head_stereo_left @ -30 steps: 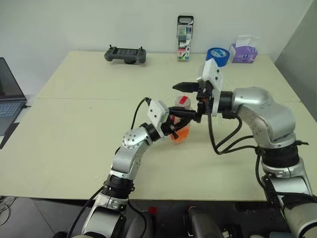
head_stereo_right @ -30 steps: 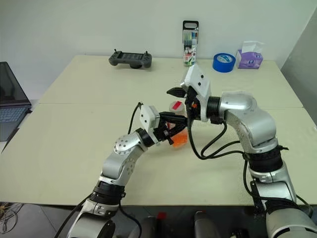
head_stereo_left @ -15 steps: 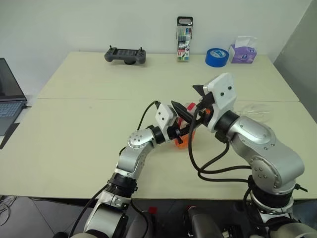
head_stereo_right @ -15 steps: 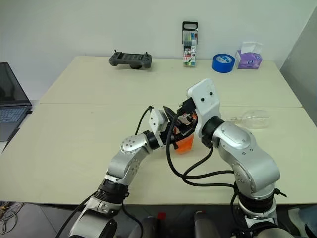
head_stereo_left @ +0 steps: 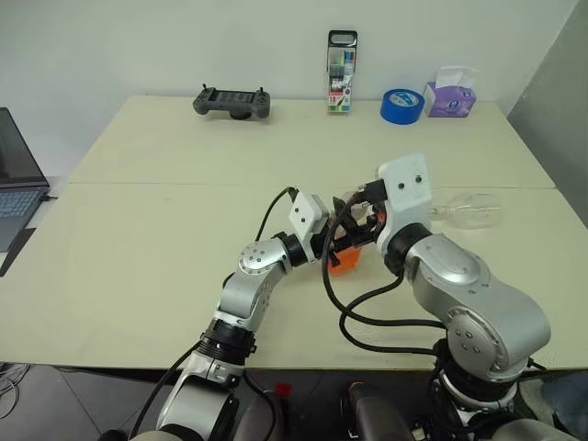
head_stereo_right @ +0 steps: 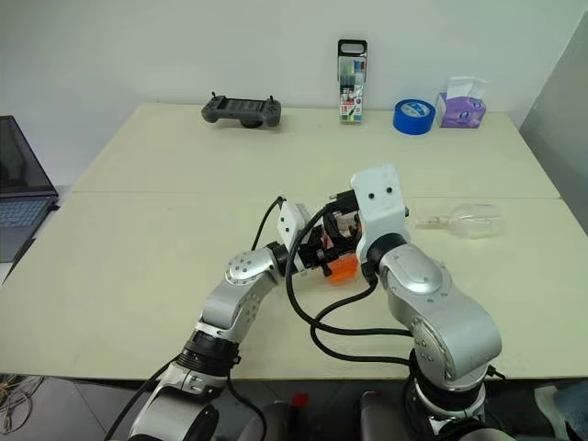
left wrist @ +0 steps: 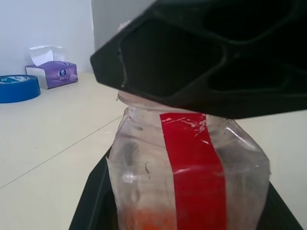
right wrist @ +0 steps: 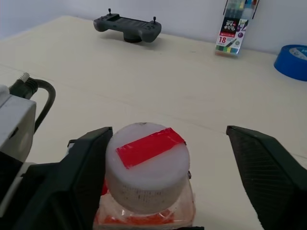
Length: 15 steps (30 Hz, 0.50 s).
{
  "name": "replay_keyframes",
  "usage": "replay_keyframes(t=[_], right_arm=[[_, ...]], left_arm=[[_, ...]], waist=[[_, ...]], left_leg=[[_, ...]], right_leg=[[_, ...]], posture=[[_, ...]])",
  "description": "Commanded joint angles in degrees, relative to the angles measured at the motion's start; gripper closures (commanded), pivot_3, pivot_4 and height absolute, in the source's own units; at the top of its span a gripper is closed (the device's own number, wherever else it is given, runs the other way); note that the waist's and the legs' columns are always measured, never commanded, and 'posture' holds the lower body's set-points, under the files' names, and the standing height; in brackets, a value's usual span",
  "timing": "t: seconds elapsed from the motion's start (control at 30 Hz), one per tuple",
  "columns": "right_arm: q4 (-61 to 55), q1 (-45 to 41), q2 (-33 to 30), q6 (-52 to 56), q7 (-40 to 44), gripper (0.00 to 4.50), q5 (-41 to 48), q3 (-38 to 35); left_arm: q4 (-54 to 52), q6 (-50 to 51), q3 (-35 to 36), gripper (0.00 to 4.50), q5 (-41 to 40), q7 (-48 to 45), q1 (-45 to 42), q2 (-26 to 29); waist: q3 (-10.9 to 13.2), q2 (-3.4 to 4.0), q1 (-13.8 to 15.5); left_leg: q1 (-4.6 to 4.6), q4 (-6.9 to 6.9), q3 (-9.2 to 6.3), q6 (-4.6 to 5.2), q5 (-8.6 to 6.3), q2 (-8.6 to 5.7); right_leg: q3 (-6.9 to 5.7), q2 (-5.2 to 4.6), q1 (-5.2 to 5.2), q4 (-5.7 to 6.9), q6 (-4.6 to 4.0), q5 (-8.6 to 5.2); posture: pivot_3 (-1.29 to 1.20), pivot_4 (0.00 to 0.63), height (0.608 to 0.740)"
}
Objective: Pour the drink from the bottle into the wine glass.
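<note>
Beside bottle cap: right tool, newly level.

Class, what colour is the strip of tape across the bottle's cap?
Red, on the whitish cap of the bottle; clearest in the right wrist view.

My right gripper has swung from reaching in sideways at the 3 o'clock side of the small clear plastic bottle with the whitish cap to pointing forward over it, fingers now straddling the cap with a gap on one side. With that arm shifted, the clear stemmed wine glass has come into sight, lying on its side on the table at 3 o'clock of the bottle.
</note>
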Motion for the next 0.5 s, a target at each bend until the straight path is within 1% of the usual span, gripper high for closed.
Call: replay_keyframes(t=[0.03, 0.1, 0.13, 0.2, 0.3, 0.33, 0.4, 0.43, 0.5], right_arm=[[-1.79, -1.23, -0.60, -1.93, -0.86, 1.77, -1.57, -3.08], [-1.41, -1.50, -1.28, -1.93, -0.40, 2.46, -1.63, -3.80], [-1.09, -1.44, -2.30, -2.05, 0.19, 2.63, -1.63, -4.43], [-0.41, -1.39, -5.13, -2.74, 2.14, 2.63, -1.25, -6.14], [2.11, -1.99, -11.23, -6.03, 7.20, 2.63, 0.78, -8.69], [3.80, -2.25, -13.89, -7.82, 10.87, 2.63, 2.88, -9.32], [7.13, -2.14, -19.31, -13.09, 22.27, 2.63, 9.85, -9.92], [8.46, -2.08, -21.71, -15.01, 28.61, 2.63, 14.13, -10.16], [9.59, -2.70, -27.96, -18.35, 45.17, 2.63, 24.47, -9.79]], left_arm=[[-1.24, -1.57, 0.25, 2.83, -0.26, -0.71, -1.52, -0.22], [-0.95, -1.66, 0.26, 2.83, -0.14, -0.67, -1.74, -0.23], [-0.79, -1.74, 0.25, 2.83, -0.04, -0.57, -1.87, -0.27], [-0.67, -1.82, 0.23, 2.83, 0.08, -0.41, -2.01, -0.27], [-0.70, -1.83, 0.24, 2.83, 0.25, -0.30, -2.02, -0.32], [-0.76, -1.75, 0.24, 2.83, 0.26, -0.25, -2.03, -0.37], [-0.95, -1.56, 0.16, 2.83, 0.19, -0.16, -2.01, -0.51], [-0.85, -1.53, 0.10, 2.84, 0.18, -0.15, -2.09, -0.65], [-0.90, -1.52, -0.51, 2.84, 0.17, -0.29, -1.77, -1.20]], waist=[[0.00, 0.00, -0.05], [0.00, 0.00, -0.07], [0.00, 0.00, -0.08], [0.00, 0.00, -0.08], [0.00, 0.00, -0.09], [0.00, 0.00, -0.09], [0.00, 0.00, -0.08], [0.00, -0.01, -0.08], [0.02, 0.01, -0.06]], left_leg=[[0.00, 0.00, 0.00, 0.00, 0.00, 0.00], [0.00, 0.01, 0.02, 0.00, 0.00, 0.00], [0.00, 0.01, 0.02, 0.00, 0.00, 0.00], [0.00, 0.00, 0.02, 0.01, 0.00, 0.00], [-0.01, 0.00, 0.03, 0.01, 0.00, -0.02], [-0.01, 0.00, 0.05, 0.01, -0.01, -0.03], [0.00, 0.01, 0.07, 0.02, -0.01, -0.03], [0.00, 0.02, 0.07, 0.03, -0.01, -0.04], [0.00, 0.02, 0.15, 0.05, -0.02, -0.05]], right_leg=[[0.00, 0.01, 0.00, 0.00, 0.00, 0.00], [0.01, 0.02, 0.00, 0.00, 0.00, 0.00], [0.01, 0.02, 0.00, 0.00, 0.00, 0.00], [0.00, 0.03, 0.00, -0.01, 0.00, 0.00], [0.01, 0.19, 0.01, -0.05, 0.00, 0.00], [0.02, 0.21, 0.01, -0.05, 0.00, 0.00], [0.03, 0.23, 0.04, -0.08, 0.00, 0.00], [0.01, 0.23, 0.08, -0.12, 0.00, 0.00], [-0.03, 0.25, 0.12, -0.16, 0.01, 0.00]], posture=[[0.00, 0.150, 0.740], [0.00, 0.150, 0.740], [0.00, 0.150, 0.740], [0.00, 0.150, 0.740], [0.00, 0.150, 0.740], [0.00, 0.150, 0.740], [0.00, 0.150, 0.740], [0.00, 0.150, 0.740], [0.00, 0.150, 0.740]])
